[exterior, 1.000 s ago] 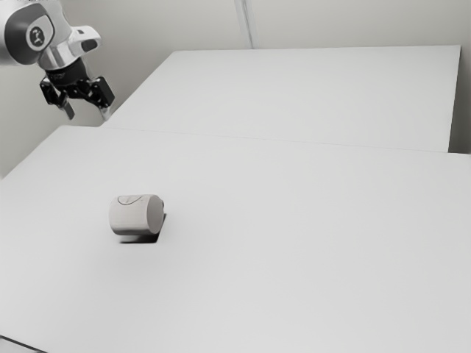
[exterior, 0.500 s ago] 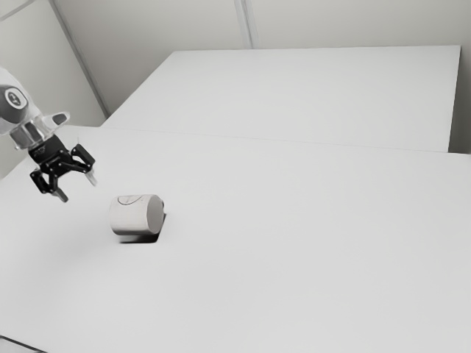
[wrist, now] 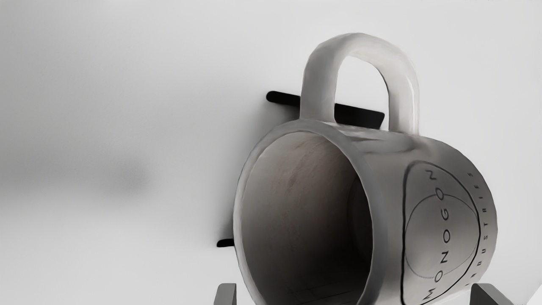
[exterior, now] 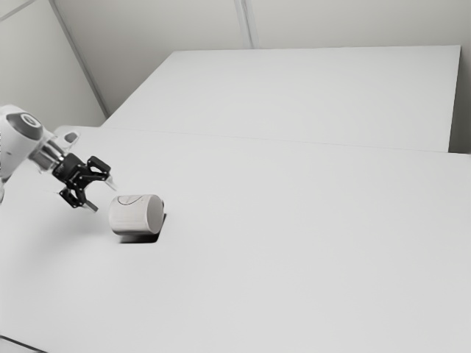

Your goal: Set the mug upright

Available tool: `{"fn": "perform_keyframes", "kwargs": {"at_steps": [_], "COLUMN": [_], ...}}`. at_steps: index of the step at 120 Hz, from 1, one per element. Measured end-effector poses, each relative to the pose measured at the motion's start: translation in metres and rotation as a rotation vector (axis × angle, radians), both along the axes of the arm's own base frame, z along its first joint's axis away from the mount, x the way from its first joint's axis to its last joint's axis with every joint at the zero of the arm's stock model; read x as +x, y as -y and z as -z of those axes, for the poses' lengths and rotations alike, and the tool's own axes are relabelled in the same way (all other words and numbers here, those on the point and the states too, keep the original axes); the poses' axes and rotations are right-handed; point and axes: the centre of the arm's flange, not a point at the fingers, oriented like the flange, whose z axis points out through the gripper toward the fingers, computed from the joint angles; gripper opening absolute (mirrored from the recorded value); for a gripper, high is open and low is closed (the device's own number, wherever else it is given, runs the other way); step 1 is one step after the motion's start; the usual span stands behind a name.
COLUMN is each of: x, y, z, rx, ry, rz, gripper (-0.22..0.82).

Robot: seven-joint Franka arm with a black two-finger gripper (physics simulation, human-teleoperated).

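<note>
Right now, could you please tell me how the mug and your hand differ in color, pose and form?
The mug is pale, while my hand is mostly black. The mug lies on its side on the table; my hand slants down from the arm. The mug has one looped handle, my hand two parted fingers. They share this: each has its open end toward the other.

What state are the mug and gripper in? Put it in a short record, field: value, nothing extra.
Mug: on its side on the table
Mouth: toward the gripper
Base: toward the exterior view's right
Handle: juts from the mug's side
Print: MONOGON INDUSTRIES
Gripper: open, near the mouth end
Upright: not yet
</note>
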Motion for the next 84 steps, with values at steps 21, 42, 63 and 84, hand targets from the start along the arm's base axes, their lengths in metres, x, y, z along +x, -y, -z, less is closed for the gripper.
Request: {"fn": "perform_keyframes", "kwargs": {"at_steps": [21, 42, 63, 84], "x": [0.01, 0.009, 0.011, 0.014], "y": [0.008, 0.015, 0.022, 0.026], "z": [0.022, 0.038, 0.04, 0.035], "rx": [-0.093, -0.178, -0.255, -0.275], "ry": [0.042, 0.067, 0.097, 0.116], "rz": [-0.026, -0.055, -0.087, -0.085], "gripper": [0.6, 0.6, 0.6, 0.22]}}
